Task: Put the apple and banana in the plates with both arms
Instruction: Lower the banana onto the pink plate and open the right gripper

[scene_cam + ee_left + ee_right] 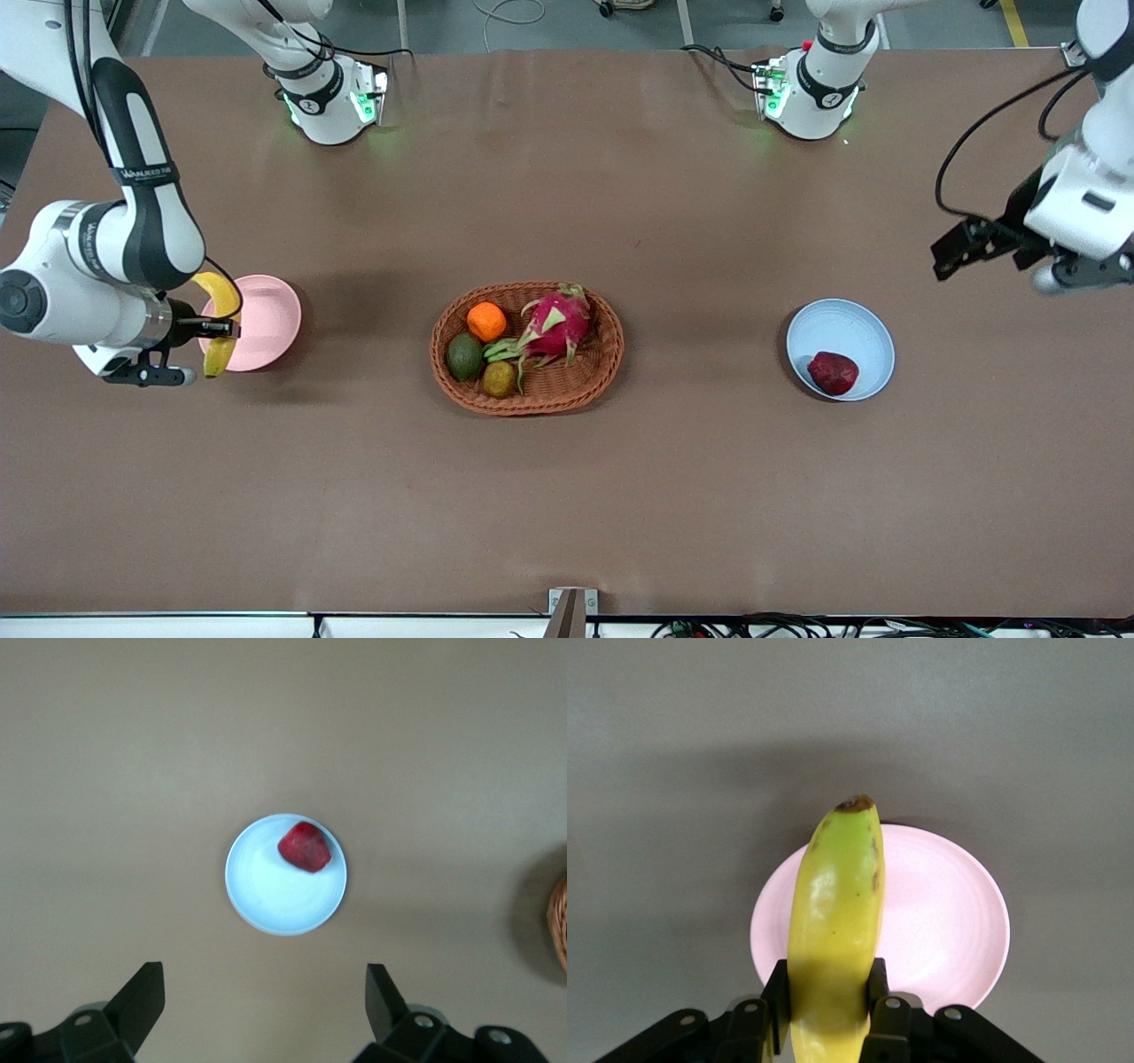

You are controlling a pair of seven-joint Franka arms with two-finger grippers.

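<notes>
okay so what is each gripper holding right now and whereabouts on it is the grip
The right gripper holds the banana around its middle, over the pink plate. The left gripper, open, holds nothing.

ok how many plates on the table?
2. The round pale pink plate lies toward the right arm's end, the round light blue plate toward the left arm's end. None appear hidden.

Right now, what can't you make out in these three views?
- Banana: its lower end is cut off by the right wrist view's edge; the right gripper covers its middle in the front view.
- Pink plate: the rim toward the right arm's end of the table is hidden by banana and gripper in the front view.
- Basket: only a sliver shows at the left wrist view's edge.
- Left gripper: its wrist is cut off by the front view's edge.
</notes>
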